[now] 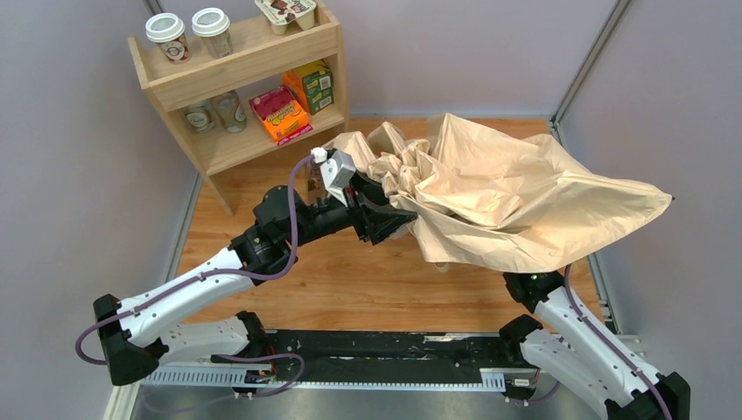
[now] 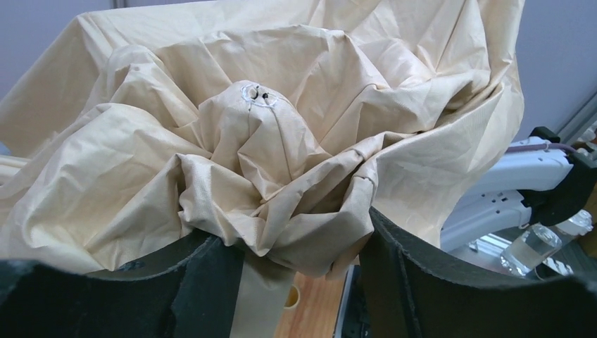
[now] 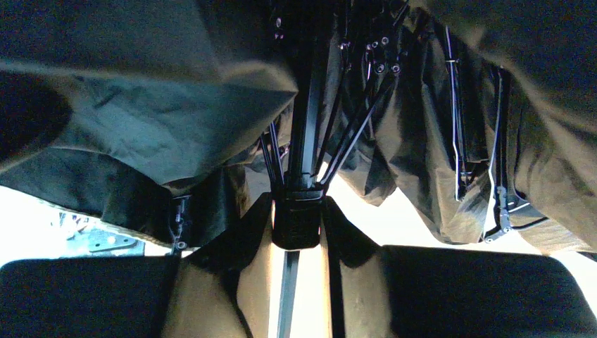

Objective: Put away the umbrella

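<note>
Grey walls close in a wooden surface with a small shelf in its far left corner. The umbrella hangs half folded above the surface's right side, its tan cloth all crumpled. The left claw is spread wide around a bunch of cloth near the tip and should squeeze it in next, I think; the black shaft runs up from the right claw, which pinches it.
</note>
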You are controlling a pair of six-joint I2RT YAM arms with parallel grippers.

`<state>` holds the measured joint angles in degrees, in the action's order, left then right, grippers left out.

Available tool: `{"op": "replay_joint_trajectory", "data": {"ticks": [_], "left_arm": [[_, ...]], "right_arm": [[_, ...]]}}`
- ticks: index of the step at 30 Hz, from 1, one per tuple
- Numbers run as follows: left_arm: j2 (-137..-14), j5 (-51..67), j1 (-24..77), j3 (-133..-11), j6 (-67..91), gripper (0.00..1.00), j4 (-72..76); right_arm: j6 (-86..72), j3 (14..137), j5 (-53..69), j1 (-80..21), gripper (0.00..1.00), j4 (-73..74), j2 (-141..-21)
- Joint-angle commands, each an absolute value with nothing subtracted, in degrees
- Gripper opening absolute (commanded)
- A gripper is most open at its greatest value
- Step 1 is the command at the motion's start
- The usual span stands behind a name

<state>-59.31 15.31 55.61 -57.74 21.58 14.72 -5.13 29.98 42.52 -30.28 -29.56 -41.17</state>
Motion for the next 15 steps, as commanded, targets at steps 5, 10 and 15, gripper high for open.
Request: {"op": "replay_joint_trajectory", "data": {"ticks": [5, 10, 15], "left_arm": [[-59.0, 4.2, 54.9, -60.8, 29.4, 0.75, 15.6], [-57.9, 3.3, 54.2, -59.4, 32.7, 0.62, 19.0], [-57.0, 3.2, 54.0, -59.9, 34.3, 0.79, 18.5]], "right_arm": [[1.8, 31.4, 47.8, -32.7, 0.00, -23.8, -39.2], [1.6, 30.6, 46.6, -33.8, 0.00, -23.7, -40.3], [0.4, 29.2, 45.9, -34.3, 0.00, -25.3, -40.2]]}}
